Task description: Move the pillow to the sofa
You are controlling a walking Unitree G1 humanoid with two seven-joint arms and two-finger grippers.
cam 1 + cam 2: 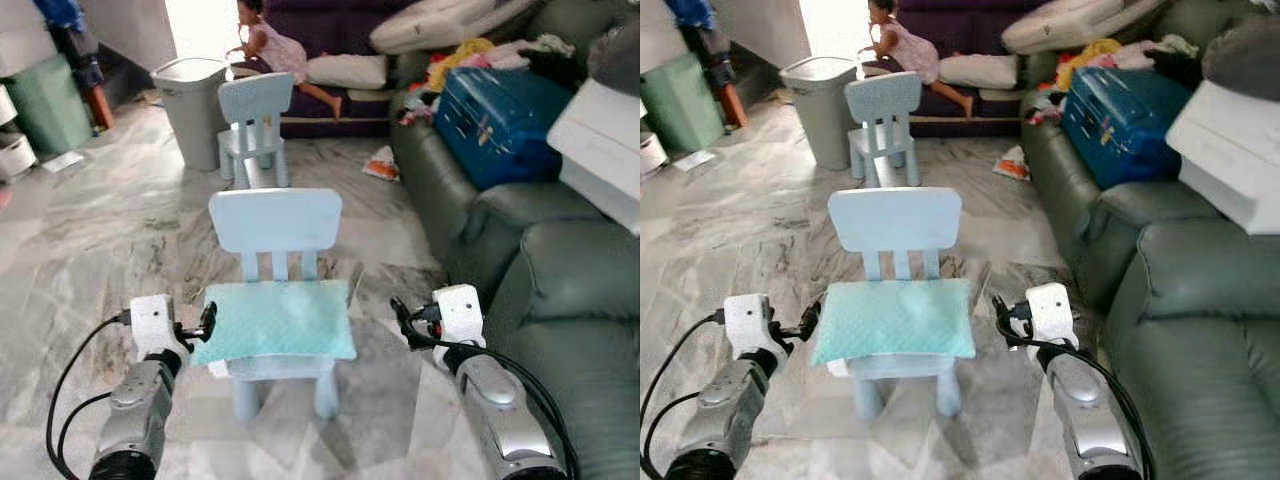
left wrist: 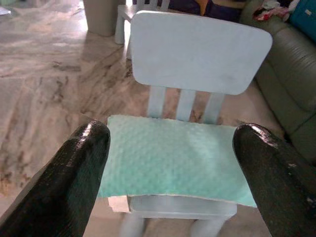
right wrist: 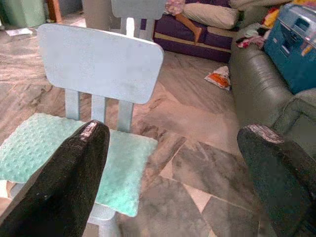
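A mint-green pillow (image 1: 276, 320) lies flat on the seat of a small light-blue chair (image 1: 275, 220) right in front of me. My left gripper (image 1: 207, 322) is held at the pillow's left edge, open, with nothing between its fingers (image 2: 84, 163). To the right of the chair, a short gap from the pillow, my right gripper (image 1: 404, 322) is also open and empty. In the right wrist view the pillow (image 3: 44, 148) lies off to one side of the fingers (image 3: 74, 177). The dark green sofa (image 1: 560, 320) stands on my right.
A blue suitcase (image 1: 500, 120), clothes and white boxes (image 1: 605, 150) cover the far sofa seats. A second small chair (image 1: 255, 125) and a grey bin (image 1: 192, 105) stand behind. A person (image 1: 272, 45) is on a purple sofa at the back. The floor is marble.
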